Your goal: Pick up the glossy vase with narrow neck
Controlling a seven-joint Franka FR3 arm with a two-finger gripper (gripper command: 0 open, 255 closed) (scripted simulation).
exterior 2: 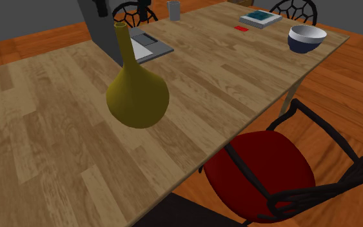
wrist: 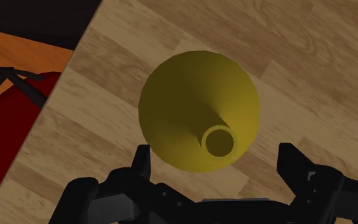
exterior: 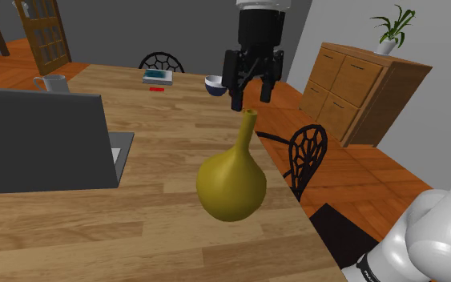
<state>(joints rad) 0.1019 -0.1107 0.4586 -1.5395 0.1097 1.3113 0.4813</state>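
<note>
Shoulder behind arm [exterior: 440, 228]; second beside chair [exterior 2: 264, 169], close; wrist overhead; share vase [exterior: 231, 186].

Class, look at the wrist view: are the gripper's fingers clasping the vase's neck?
No, the fingers of the gripper stand apart on either side of the yellow vase, not touching its neck.

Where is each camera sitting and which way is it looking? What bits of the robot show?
Shoulder view: beside the arm's base, looking down along the table at the yellow vase; the white arm and end effector show.
Second exterior view: above the red chair at the table's side, looking down at the vase.
Wrist view: on the hand, looking down into the vase's mouth; two black fingers show, apart.
Shared: the vase and table.
</note>
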